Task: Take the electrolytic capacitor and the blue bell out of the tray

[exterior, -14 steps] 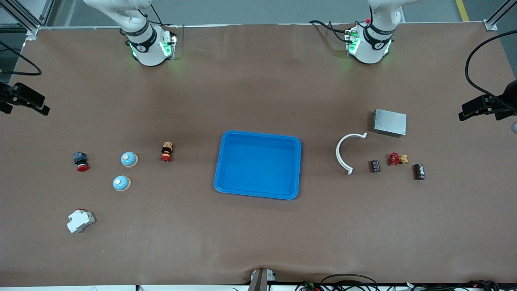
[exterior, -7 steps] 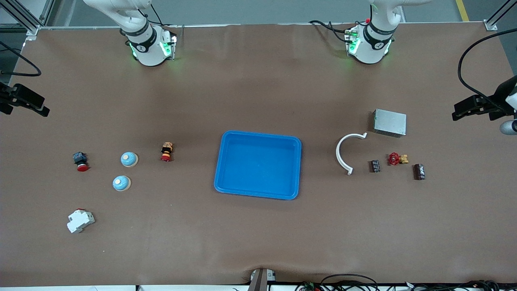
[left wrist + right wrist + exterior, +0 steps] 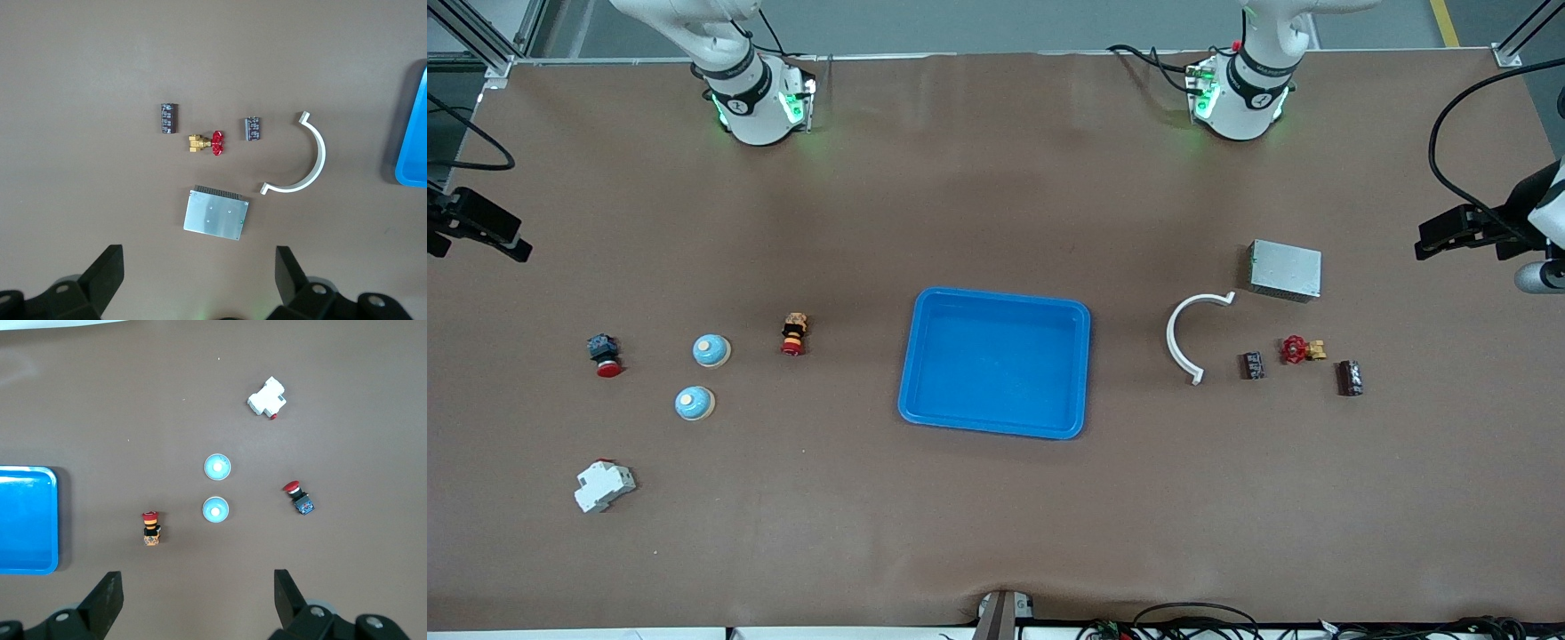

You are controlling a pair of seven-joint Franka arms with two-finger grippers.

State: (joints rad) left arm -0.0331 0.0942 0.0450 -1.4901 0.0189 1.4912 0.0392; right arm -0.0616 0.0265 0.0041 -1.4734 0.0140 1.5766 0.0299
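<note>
Left tool (image 3: 198, 280) shifted, capacitors (image 3: 1350, 377) untouched

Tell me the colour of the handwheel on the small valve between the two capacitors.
Red handwheel on a brass-yellow body; the left wrist view shows it best.

A wide bench (image 3: 996, 196) fills almost the whole front view. It is covered with a brown, matte sheet that has some soft wrinkles, mostly near the edge closest to the front camera. Along the top edge of the bench runs a grey floor strip (image 3: 996, 22), with a yellow line (image 3: 1443, 20) painted on it at one corner. Silver metal frame posts (image 3: 480, 40) stand at the top corners. Black cables (image 3: 1192, 615) lie along the bottom edge. The light is even and soft, with weak shadows.
</note>
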